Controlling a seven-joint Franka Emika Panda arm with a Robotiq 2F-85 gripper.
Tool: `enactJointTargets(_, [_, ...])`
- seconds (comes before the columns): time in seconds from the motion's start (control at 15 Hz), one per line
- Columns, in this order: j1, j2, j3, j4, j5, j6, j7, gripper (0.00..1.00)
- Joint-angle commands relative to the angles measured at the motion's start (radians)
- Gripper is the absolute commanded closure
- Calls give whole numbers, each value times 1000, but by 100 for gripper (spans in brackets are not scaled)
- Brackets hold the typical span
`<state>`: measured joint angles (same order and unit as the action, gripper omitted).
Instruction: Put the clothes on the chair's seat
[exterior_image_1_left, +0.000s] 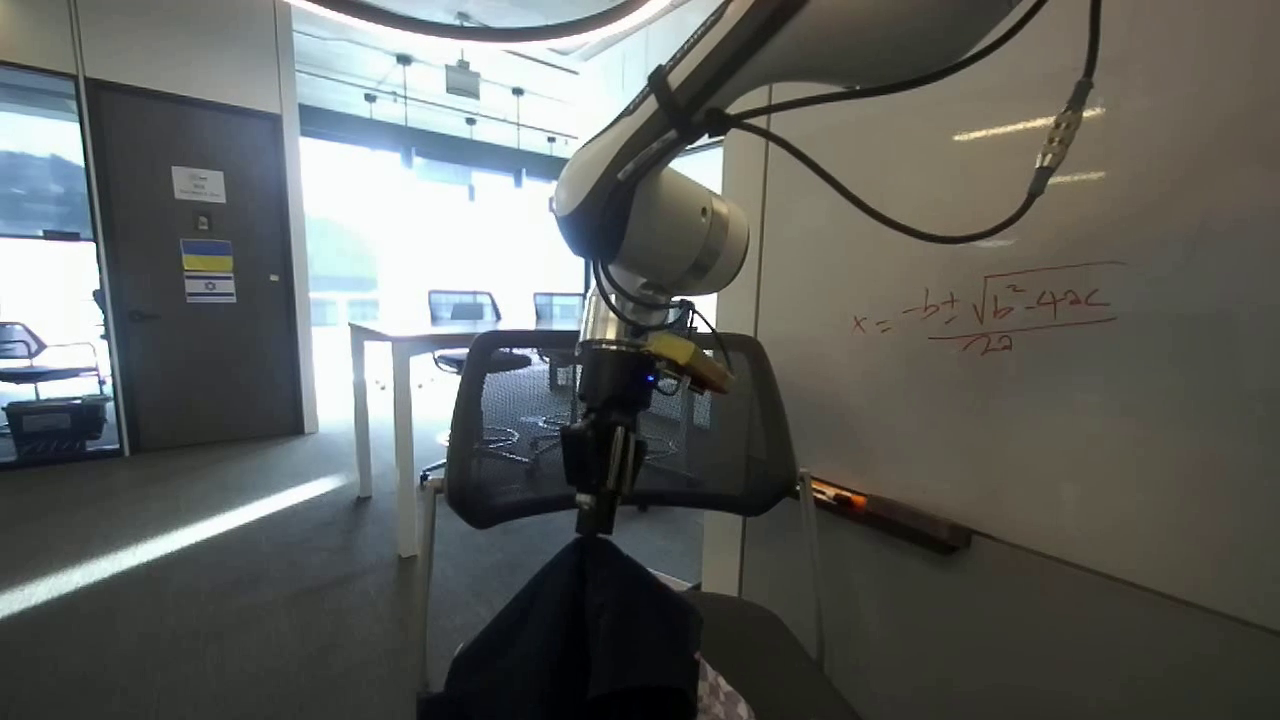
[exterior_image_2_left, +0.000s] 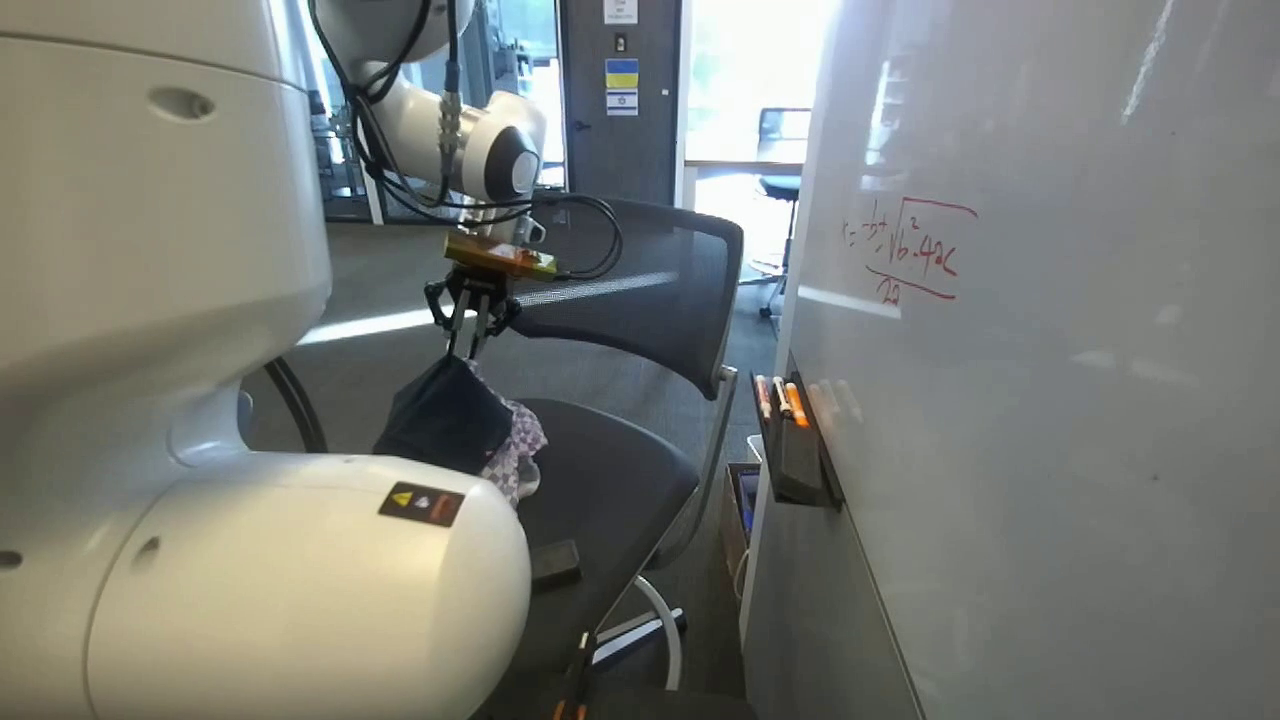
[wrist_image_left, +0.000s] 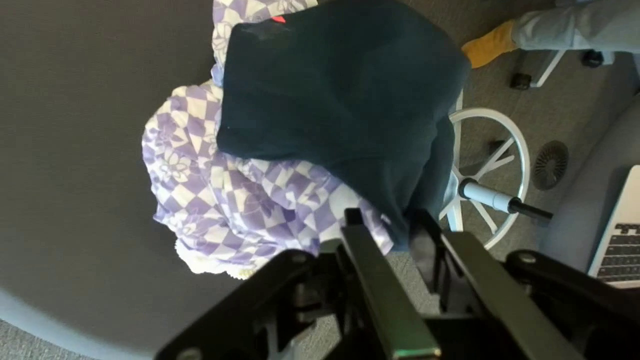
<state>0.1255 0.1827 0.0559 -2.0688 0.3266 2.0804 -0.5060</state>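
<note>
Chair seat (exterior_image_2_left: 610, 490) is under most of the clothes (wrist_image_left: 305, 125), navy side past its edge; can't tell if they're touching it. I'd expect light, soft, limp stuff, prob. not slippery, no breakage risk. My tool (wrist_image_left: 387, 219) is narrow, afaict letting go of the bunched navy peak. No firm hold; if regripping, thick fold nr middle.
</note>
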Motion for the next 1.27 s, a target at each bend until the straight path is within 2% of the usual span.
enactJointTargets(0.0, [-57, -53, 22, 37, 31, -30, 4, 38])
enactJointTargets(0.13, [-70, -113, 9, 28, 10, -21, 47, 22])
enactJointTargets(0.33, [-86, -208, -13, 38, -77, -110, 166, 1])
enactJointTargets(0.73, [-89, -316, -16, 108, -258, -353, 334, 0])
enactJointTargets(0.8, [-88, -298, -25, 75, -218, -290, 282, 0])
enactJointTargets(0.93, [-88, -319, -24, 85, -238, -327, 306, 1])
enactJointTargets(1.2, [-88, -318, -24, 86, -242, -331, 314, 0])
